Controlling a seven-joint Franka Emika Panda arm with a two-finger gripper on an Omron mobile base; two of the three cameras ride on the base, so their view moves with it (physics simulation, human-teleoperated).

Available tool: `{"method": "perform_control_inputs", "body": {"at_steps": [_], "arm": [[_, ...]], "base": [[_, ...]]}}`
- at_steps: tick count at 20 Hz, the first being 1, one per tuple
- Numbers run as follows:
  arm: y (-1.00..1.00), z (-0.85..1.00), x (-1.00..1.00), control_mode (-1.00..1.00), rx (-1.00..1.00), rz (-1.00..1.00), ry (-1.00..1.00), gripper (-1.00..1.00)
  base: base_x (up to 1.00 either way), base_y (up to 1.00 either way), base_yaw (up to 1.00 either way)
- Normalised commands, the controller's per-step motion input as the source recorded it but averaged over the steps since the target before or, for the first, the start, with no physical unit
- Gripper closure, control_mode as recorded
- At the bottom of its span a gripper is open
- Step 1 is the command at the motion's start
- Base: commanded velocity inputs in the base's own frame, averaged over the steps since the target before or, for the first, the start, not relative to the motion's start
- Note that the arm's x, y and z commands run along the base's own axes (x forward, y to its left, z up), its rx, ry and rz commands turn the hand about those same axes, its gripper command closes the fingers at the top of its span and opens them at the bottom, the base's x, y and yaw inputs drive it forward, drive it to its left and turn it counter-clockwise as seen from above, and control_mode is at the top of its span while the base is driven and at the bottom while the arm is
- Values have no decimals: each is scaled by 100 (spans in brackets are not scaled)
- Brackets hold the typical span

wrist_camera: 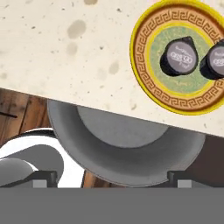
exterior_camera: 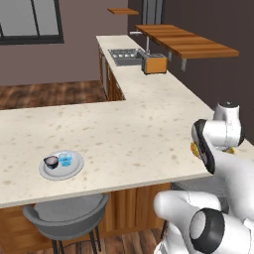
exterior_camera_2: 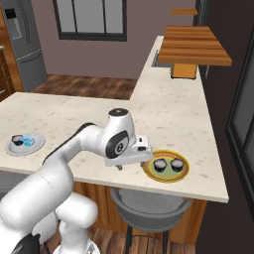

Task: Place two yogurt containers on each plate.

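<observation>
two yogurt cups sitting on yellow plate
gripper [exterior_camera_2: 120, 167] hovering beside yellow plate [exterior_camera_2: 165, 174]; finger opening indiscernible; grey plate [exterior_camera: 61, 170] lying well apart

Counter [exterior_camera: 129, 134] speckled stone, matt; shelf [exterior_camera: 186, 42] wood; yellow plate [wrist_camera: 144, 65] glossy, patterned.

My arm [exterior_camera_2: 74, 149] is white. The yellow plate [wrist_camera: 146, 78] has an orange swirly ring and green middle. The grey plate [exterior_camera: 74, 170] holds one dark cup [exterior_camera: 51, 161], one blue cup [exterior_camera: 65, 159].
</observation>
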Motion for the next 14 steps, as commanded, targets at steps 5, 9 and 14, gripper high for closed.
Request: {"method": "perform_control_inputs", "body": {"at_steps": [5,9,14], "arm": [[88,11,-59,-100,-9,0,-6,-100],[67,7,-67,-100,1,-1,-4,-100],[69,7,-60,-100,5,-6,-7,-100]], "base": [[0,0,0],[0,0,0],[0,0,0]]}}
